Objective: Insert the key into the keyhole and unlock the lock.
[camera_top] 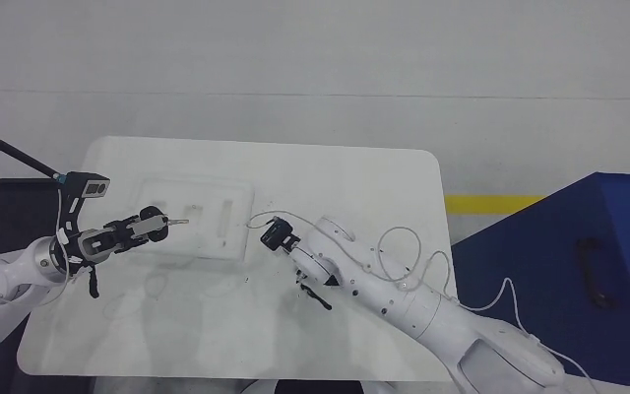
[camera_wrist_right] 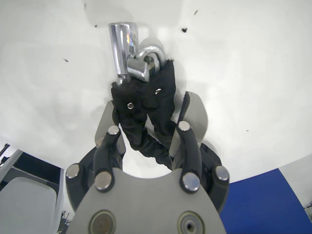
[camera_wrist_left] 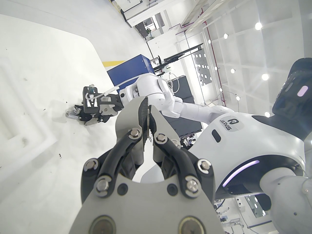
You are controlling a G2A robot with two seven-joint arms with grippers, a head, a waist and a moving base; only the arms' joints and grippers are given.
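Tray: a white foam tray (camera_top: pixel 232 187) with shallow recesses is lying just ahead of the left gripper (camera_top: pixel 160 222)
Left gripper: its fingers are pressing together on the key (camera_top: pixel 177 222); the key is sticking out past their tips, over the tray
Right gripper (camera_wrist_right: pixel 150 101): it is closing around the black fabric sleeve of the lock (camera_wrist_right: pixel 123 49); the chrome body is resting on the table (camera_top: pixel 394 177) just past its fingertips
Around: dark specks are lying near the lock

Lock (camera_wrist_right: pixel 121 47) glossy chrome metal; strap (camera_wrist_right: pixel 146 105) matt black cloth.
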